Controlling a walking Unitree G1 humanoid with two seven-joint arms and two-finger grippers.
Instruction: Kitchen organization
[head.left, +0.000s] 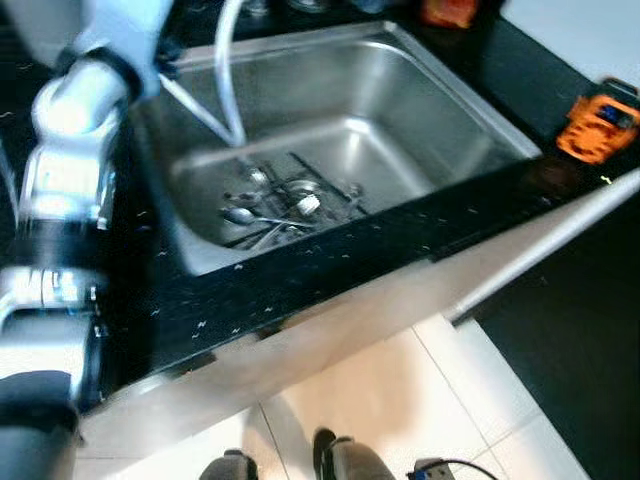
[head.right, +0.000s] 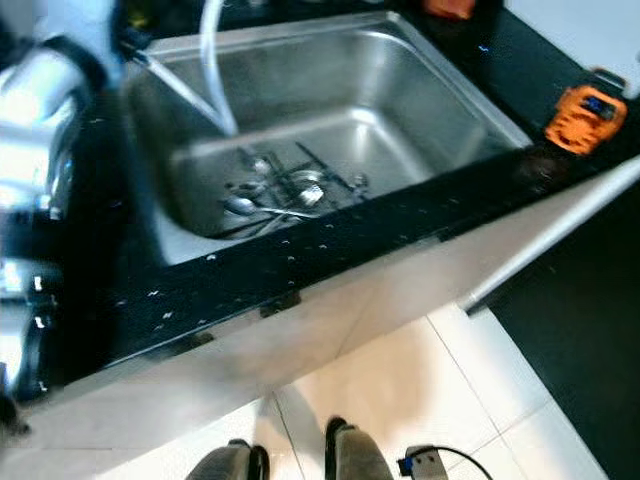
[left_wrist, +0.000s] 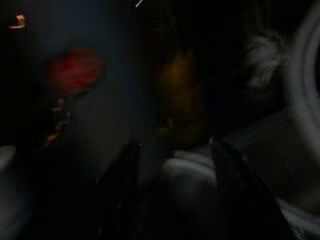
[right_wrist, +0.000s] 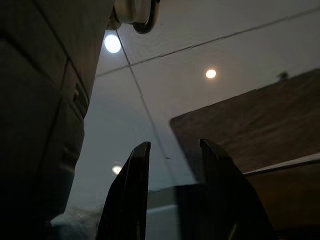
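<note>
I am looking down at the jumbled silver cutlery (head.left: 275, 205) lying on the steel sink's (head.left: 440, 110) floor by the surface's near edge. My left arm is nearer; my right tool (right_wrist: 172, 165), parted and empty, is pointing down at the floor.

The left arm (head.left: 65, 190) is built of shiny silver segments, rounded at the joints, with black bands between them and a dark block at seven o'clock. Two dark grey feet (head.left: 345, 455) show at six o'clock. The right gripper (right_wrist: 175, 195) has two long, glossy black fingers (right_wrist: 132, 195), tapering to blunt tips.
</note>
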